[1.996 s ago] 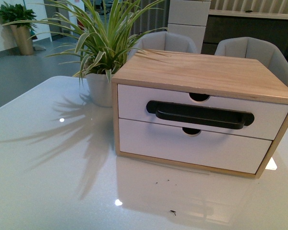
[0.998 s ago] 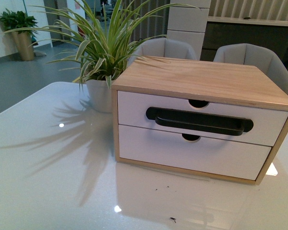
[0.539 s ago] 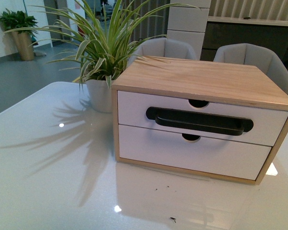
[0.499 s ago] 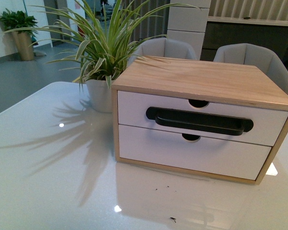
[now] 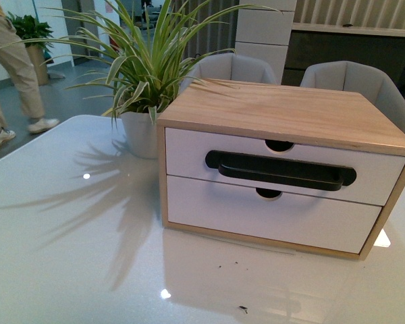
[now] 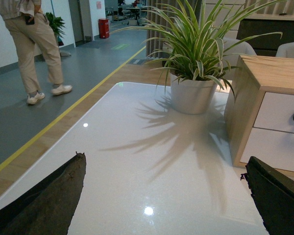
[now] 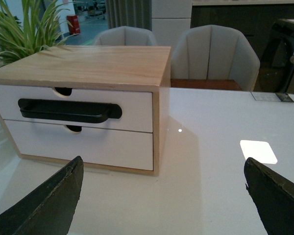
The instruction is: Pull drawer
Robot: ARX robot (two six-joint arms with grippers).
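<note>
A light wood box [image 5: 283,111] stands on the white table [image 5: 74,256]. Its upper drawer [image 5: 189,152] has a white front, a long black bar handle [image 5: 280,170] and a half-round notch in the top edge, and it is shut flush. Below it sits a white drawer front [image 5: 270,216] without a handle. Neither arm shows in the front view. My left gripper [image 6: 164,169] is open over bare table, left of the box [image 6: 257,98]. My right gripper [image 7: 161,174] is open, short of the box's right front corner [image 7: 154,132]; the handle [image 7: 68,111] lies well away.
A potted spider plant [image 5: 142,88] stands just left of the box, touching its top with leaves. Grey chairs [image 5: 354,81] stand behind the table. A person [image 5: 3,67] walks on the floor at far left. The table's left edge [image 6: 54,142] runs beside my left gripper.
A person has walked into view at the far left of the front view. Earlier the front camera's view shifted slightly; the box and drawers have not moved.
</note>
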